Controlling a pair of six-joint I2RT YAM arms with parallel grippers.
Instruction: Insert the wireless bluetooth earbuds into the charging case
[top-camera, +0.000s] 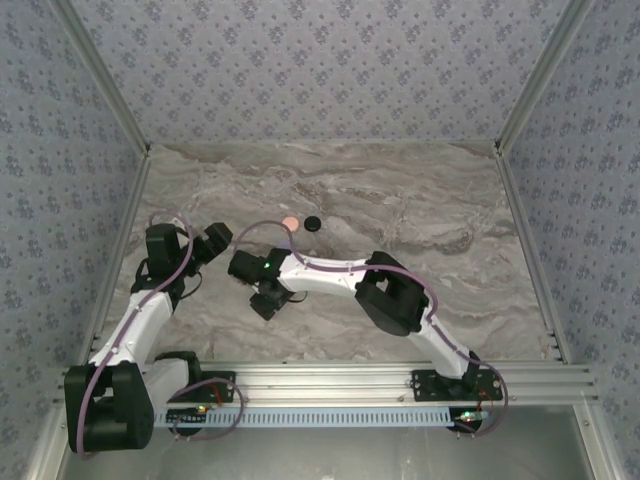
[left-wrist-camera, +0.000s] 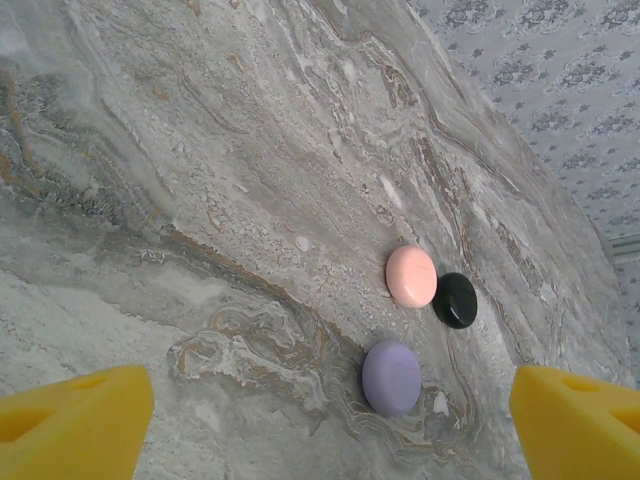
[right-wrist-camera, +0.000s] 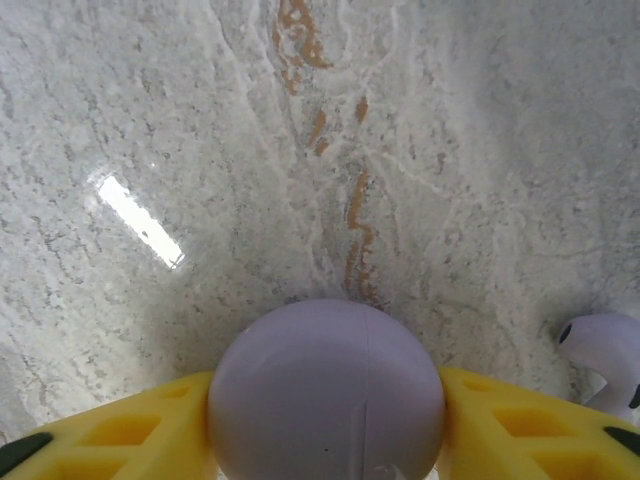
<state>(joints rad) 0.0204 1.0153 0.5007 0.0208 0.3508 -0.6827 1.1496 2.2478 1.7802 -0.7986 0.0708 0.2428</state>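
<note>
In right pincer (right-wrist-camera: 326, 405), lavender case (right-wrist-camera: 325, 380).

At the right wrist view's lower right, an earbud (right-wrist-camera: 603, 350) is cut by the edge, its stem unclear. The case (right-wrist-camera: 325, 390) is cropped by the bottom edge.

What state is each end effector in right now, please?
Left end effector: open, holding nothing.
Right end effector: closed on the lavender round case.

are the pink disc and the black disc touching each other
Apart. The top view shows bare marble between the pink disc and the black disc; the left wrist's low angle only makes them overlap.
</note>
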